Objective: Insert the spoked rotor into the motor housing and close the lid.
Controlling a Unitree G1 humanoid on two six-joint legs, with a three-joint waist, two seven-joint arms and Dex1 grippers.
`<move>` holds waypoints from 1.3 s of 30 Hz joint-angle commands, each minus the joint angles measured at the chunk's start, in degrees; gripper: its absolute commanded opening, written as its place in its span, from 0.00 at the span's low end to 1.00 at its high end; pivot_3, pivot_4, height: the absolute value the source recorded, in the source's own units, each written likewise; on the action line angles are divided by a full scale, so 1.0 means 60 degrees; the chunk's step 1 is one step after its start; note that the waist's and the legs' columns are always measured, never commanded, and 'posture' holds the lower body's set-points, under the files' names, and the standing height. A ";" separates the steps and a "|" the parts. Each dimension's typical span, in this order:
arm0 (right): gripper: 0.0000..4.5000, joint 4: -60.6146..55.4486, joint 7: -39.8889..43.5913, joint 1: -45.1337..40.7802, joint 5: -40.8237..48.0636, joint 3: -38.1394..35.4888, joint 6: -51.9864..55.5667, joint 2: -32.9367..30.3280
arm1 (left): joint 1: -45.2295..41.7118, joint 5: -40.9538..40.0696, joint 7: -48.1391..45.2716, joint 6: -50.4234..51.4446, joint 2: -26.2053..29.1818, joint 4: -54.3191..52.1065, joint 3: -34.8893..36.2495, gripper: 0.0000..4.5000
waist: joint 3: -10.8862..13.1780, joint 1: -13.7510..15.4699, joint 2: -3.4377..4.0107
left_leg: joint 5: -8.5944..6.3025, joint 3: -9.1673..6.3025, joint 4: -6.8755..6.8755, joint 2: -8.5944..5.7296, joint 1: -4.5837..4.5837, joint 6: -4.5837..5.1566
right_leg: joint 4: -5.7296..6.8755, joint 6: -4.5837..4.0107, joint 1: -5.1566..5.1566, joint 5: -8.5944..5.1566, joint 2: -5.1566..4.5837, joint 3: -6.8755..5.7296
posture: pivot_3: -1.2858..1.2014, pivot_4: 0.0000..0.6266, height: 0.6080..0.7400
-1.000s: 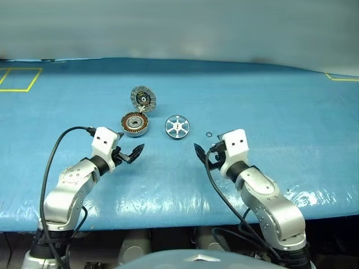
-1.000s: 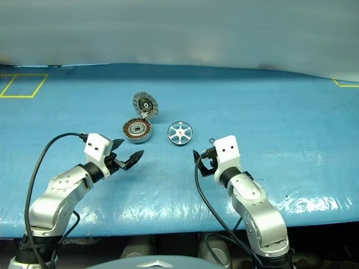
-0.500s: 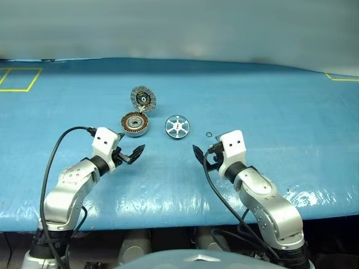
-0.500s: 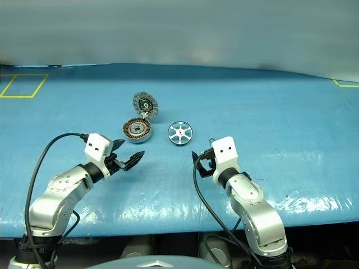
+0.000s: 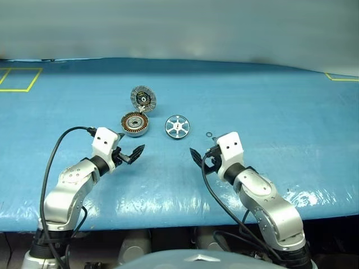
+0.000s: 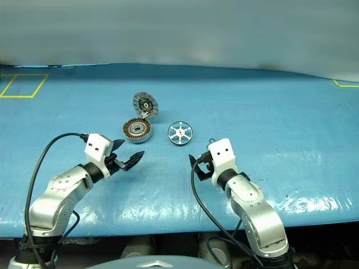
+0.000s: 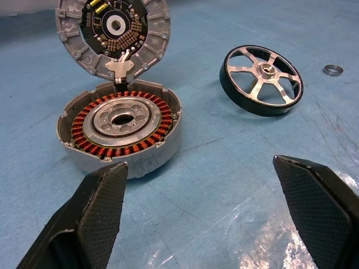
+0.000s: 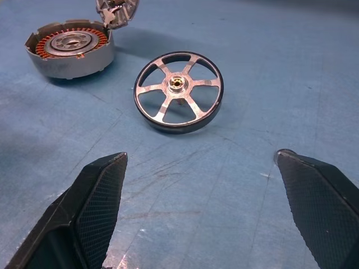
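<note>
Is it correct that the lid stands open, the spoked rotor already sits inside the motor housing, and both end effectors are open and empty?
Not quite. The spoked rotor is not inside the motor housing; it lies on the blue table beside it, as the left wrist view shows. The rest holds: the lid stands open, and the left end effector and right end effector are open and empty.

Bright polished metal spoked rotor on glossy, scuffed blue table covering.

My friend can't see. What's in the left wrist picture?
An open motor housing showing copper windings sits on a blue table, its lid standing up behind it. The spoked rotor lies beside it, beyond the open left gripper's black fingers.
</note>
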 commanded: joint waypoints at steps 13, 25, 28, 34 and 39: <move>1.00 -0.0248 -0.0005 0.0088 -0.0089 0.0062 -0.0244 0.0041 | -0.0016 0.0032 0.0007 0.0058 0.0011 -0.0351 0.0043 1.00 | 0.0000 0.0000 0.0000 | 0.0000 0.0000 0.0000 0.0000 0.0000 0.0000 | 0.0000 0.0000 0.0000 0.0000 0.0000 0.0000 | 0.52 0.24 1.00; 1.00 -0.0234 0.0025 0.0063 -0.0134 0.0105 -0.0269 0.0067 | -0.0002 0.0052 0.0016 0.0063 0.0009 -0.0375 0.0042 1.00 | 0.0000 0.0001 0.0000 | 0.0000 0.0000 0.0001 0.0000 0.0000 0.0000 | 0.0000 0.0000 0.0000 0.0000 0.0000 0.0000 | 0.52 0.24 1.00; 1.00 -0.0219 0.0046 0.0057 -0.0149 0.0105 -0.0306 0.0078 | -0.0013 0.0065 0.0020 0.0038 0.0003 -0.0365 0.0042 1.00 | 0.0000 0.0001 0.0000 | 0.0000 0.0000 0.0000 0.0000 0.0000 0.0000 | 0.0000 0.0000 0.0000 0.0000 0.0000 0.0000 | 0.52 0.24 1.00; 1.00 -0.0170 0.0086 0.0069 -0.0199 0.0130 -0.0424 0.0085 | -0.0008 0.0070 0.0028 0.0023 -0.0008 -0.0365 0.0047 1.00 | 0.0000 0.0001 0.0000 | 0.0000 0.0000 0.0000 0.0000 0.0000 0.0000 | 0.0000 0.0000 0.0000 0.0000 0.0000 0.0000 | 0.52 0.24 1.00; 1.00 -0.0169 0.0102 0.0075 -0.0224 0.0150 -0.0422 0.0100 | -0.0015 0.0066 0.0007 0.0043 0.0014 -0.0367 0.0044 1.00 | 0.0000 0.0001 0.0000 | 0.0000 0.0000 0.0000 0.0000 0.0000 0.0000 | 0.0000 0.0000 0.0000 0.0000 0.0000 -0.0001 | 0.52 0.24 1.00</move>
